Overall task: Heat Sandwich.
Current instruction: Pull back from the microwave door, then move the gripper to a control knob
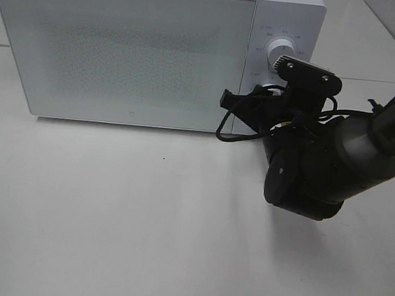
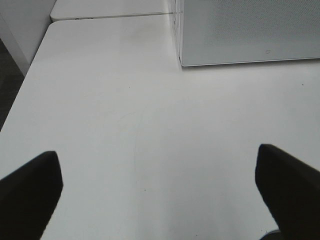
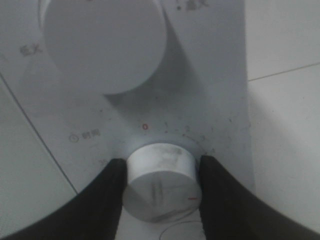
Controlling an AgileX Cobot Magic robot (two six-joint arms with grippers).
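The right arm point(image 1: 324, 162) comes in from the counter's right edge and bends toward the control panel of the white microwave point(image 1: 123, 47), which stands along the counter's far edge with its door shut. The right end effector point(image 3: 161, 187) pinches the lower dial point(image 3: 160, 165): one dark finger point(image 3: 112, 185) presses each side of the dial, below the larger upper dial point(image 3: 105, 40). A red 0 and the numbers 1, 2 and 3 are printed in an arc above the pinched dial.

The left end effector point(image 2: 160, 195) hangs over the bare counter point(image 1: 137, 241) near its left edge, fingers spread wide and touching nothing.

The sandwich shows in no view.

The counter from the microwave's front to the near edge lies open, and a bare strip runs between the microwave's left side and the left edge.
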